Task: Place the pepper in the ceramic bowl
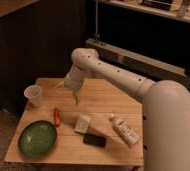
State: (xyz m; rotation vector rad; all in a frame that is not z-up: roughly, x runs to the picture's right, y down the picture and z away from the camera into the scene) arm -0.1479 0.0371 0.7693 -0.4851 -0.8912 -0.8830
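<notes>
The pepper [56, 116], small, slender and red-orange, lies on the wooden table [104, 92] left of centre. The ceramic bowl [37, 138], wide, shallow and glossy green, sits at the table's front left corner, just below and left of the pepper. My gripper [76, 98] hangs from the white arm above the table's middle, up and to the right of the pepper and apart from it.
A translucent white plastic cup [33, 95] stands at the left edge. A pale packet [82, 123], a black flat object [94, 140] and a white bottle [124, 130] lie right of the pepper. Dark wall panels and a shelf stand behind the table.
</notes>
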